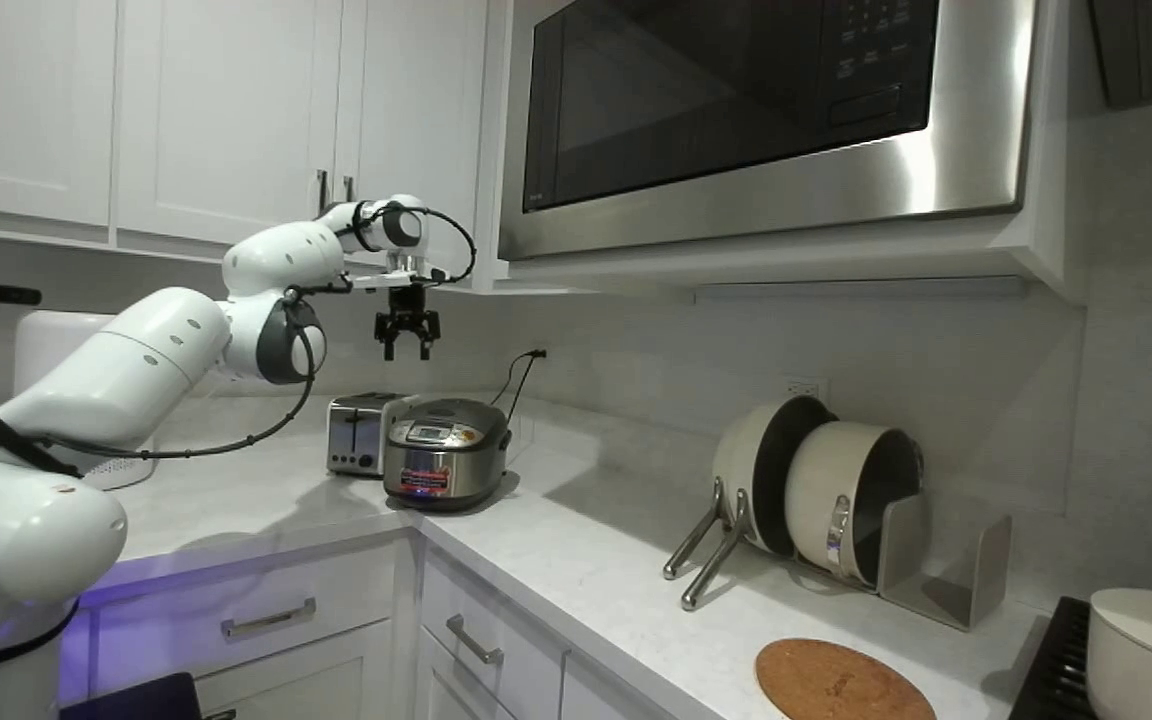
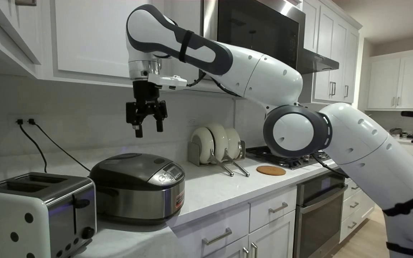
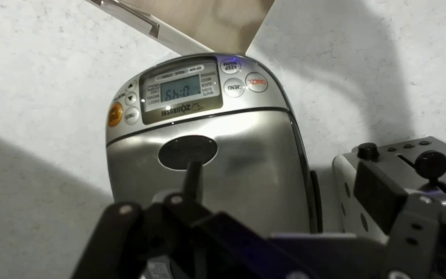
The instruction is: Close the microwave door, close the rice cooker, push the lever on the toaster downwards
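Rice cooker [image 2: 137,191] is sitting closed beside the toaster [image 2: 38,209], and the hand [image 2: 149,130] is hanging above, spread wide.

Pans [image 1: 811,490] — racked, brown mat [image 1: 844,682], cabinets [image 1: 236,110]

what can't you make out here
Microwave door: top cut off by upper edge, both exterior views.
Rice cooker: back mostly hidden by the gripper, wrist view.
Toaster: one end cut off by left edge, in an exterior view.
Red sticker: print too small, both exterior views.
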Motion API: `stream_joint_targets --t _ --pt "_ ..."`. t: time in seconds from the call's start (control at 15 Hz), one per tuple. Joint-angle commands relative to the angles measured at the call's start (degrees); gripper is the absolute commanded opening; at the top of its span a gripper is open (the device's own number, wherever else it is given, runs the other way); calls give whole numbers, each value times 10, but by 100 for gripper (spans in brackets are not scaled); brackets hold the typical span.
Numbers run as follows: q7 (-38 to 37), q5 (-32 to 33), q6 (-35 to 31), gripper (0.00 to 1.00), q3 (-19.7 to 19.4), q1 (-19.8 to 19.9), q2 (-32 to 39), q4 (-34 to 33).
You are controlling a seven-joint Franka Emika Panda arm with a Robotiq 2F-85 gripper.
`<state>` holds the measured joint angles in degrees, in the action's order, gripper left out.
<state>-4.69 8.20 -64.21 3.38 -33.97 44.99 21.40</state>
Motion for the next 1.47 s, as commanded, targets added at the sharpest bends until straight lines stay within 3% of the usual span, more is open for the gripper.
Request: stream_joint_targets --t 0.0,0.53,1.13,1.4 --pt "10 -19 -4 100 10 -10 2 -10" --pt "15 -66 -33 100 43 -22 -14 5" --pt "-6 -55 -164 100 30 -34 -12 0" --pt "8 -51 -156 100 29 -35 -21 12"
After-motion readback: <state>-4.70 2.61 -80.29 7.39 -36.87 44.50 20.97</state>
